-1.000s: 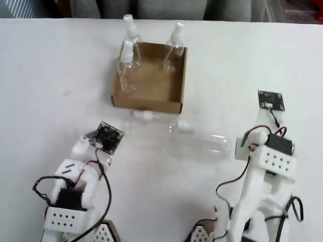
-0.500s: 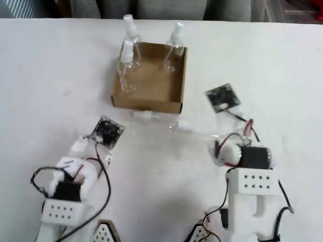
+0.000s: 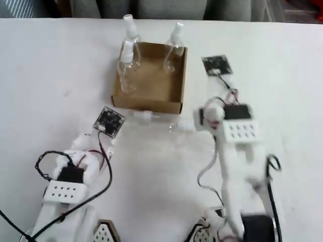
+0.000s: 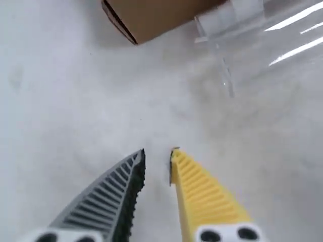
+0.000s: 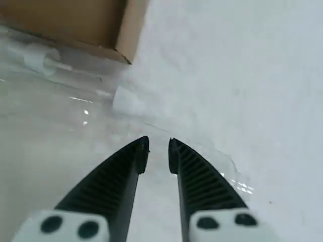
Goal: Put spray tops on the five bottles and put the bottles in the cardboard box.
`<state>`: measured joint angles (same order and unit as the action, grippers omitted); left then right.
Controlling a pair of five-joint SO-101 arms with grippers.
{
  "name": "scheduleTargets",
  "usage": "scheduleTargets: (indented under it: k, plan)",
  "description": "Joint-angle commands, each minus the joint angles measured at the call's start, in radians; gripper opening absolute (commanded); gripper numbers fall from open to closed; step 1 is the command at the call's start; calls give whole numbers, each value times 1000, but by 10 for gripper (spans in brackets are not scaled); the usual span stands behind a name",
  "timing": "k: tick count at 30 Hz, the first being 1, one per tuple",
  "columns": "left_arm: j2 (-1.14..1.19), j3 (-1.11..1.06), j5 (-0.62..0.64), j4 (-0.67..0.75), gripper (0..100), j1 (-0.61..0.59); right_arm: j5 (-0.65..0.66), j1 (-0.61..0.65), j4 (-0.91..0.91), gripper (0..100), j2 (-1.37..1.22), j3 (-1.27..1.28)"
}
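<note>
The cardboard box stands at mid-table with three clear bottles wearing spray tops at its far side. A loose spray top lies just in front of the box, also seen as the spray top with its thin tube. A clear bottle lies on its side with a white neck piece. My right gripper hovers over that lying bottle, open by a narrow gap and holding nothing. My left gripper is narrowly open over bare table near the box corner.
The right arm stretches from the near edge toward the box's near right corner and covers much of the lying bottle. The left arm sits at the near left. White table lies open to the left and far right.
The right arm swung from the right side toward the left and farther out, ending over the lying bottle by the box. The left arm shifted only slightly.
</note>
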<state>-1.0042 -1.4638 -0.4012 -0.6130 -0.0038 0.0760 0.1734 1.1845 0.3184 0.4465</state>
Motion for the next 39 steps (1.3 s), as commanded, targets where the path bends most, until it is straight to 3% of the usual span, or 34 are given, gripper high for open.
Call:
scheduleTargets:
  k: [1, 4, 12, 17, 21, 29, 33, 39]
  plan:
    - [13, 63, -3, 18, 98, -12, -72, 120, -16, 41, -110, -160]
    - [13, 64, -9, 12, 20, -12, -86, 229, -56, 41, -159, -226]
    - [13, 63, -11, 17, 22, -12, -78, 358, -285, 41, -354, -230]
    - [13, 61, -12, 17, 22, -12, -78, 364, -357, 41, -467, -233]
    - [13, 61, -31, 18, 22, -12, -68, 375, -337, 41, -484, -233]
    - [13, 60, -66, 18, 22, -12, 31, 440, -56, 41, -364, -233]
    - [13, 60, -68, 20, 22, -12, 40, 415, -10, 46, -263, -233]
    - [12, 58, -68, 20, 22, -12, 282, 398, -102, 101, -260, -218]
